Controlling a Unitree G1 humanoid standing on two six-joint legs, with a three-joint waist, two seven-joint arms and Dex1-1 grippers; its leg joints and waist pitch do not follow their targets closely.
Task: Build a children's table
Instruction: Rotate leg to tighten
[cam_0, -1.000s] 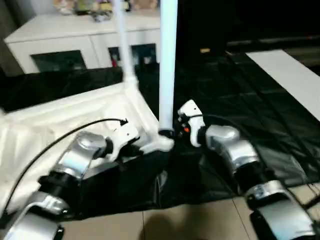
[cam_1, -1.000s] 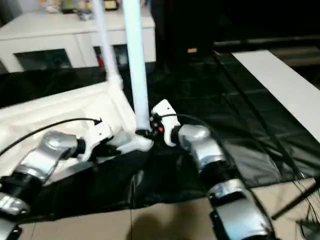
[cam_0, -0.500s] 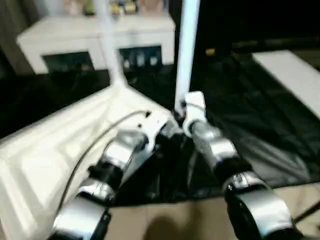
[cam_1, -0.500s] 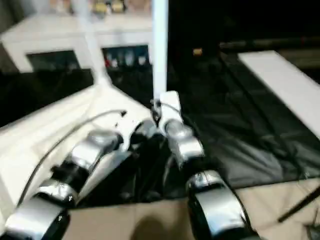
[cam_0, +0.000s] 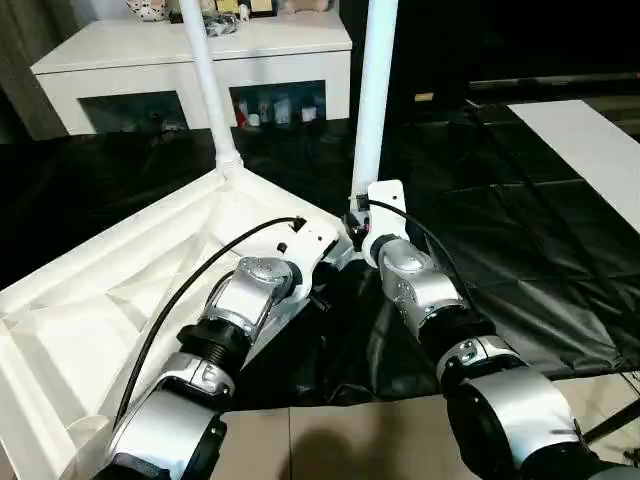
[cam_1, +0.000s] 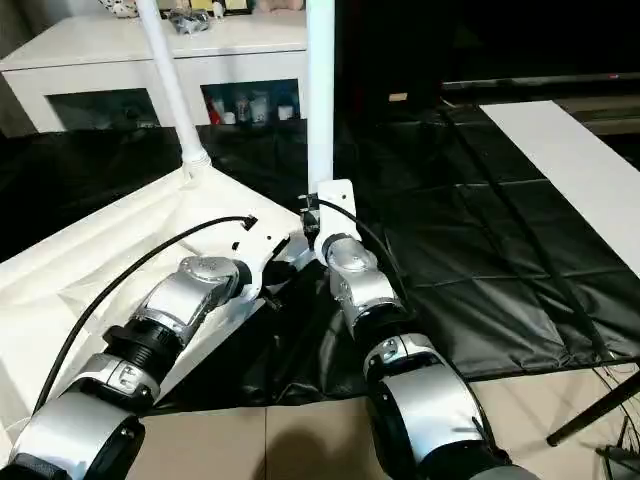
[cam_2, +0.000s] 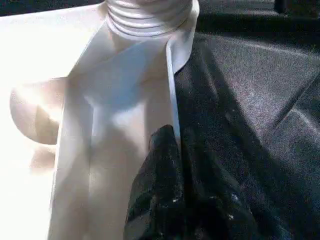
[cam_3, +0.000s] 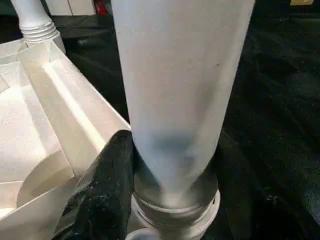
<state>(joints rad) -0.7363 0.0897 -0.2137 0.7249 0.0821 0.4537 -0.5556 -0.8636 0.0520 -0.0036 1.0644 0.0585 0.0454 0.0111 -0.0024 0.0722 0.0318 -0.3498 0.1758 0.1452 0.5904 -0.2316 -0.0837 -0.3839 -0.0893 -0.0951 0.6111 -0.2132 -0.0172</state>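
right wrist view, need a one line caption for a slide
Right gripper around the base of an upright white table leg at the upturned tabletop's corner socket; a second leg stands behind.

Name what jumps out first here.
Two white legs stand upright from corner sockets of the upside-down tabletop on black sheeting. The right gripper is shut on the nearer leg's base; the left gripper pinches the tabletop's rim beside it.
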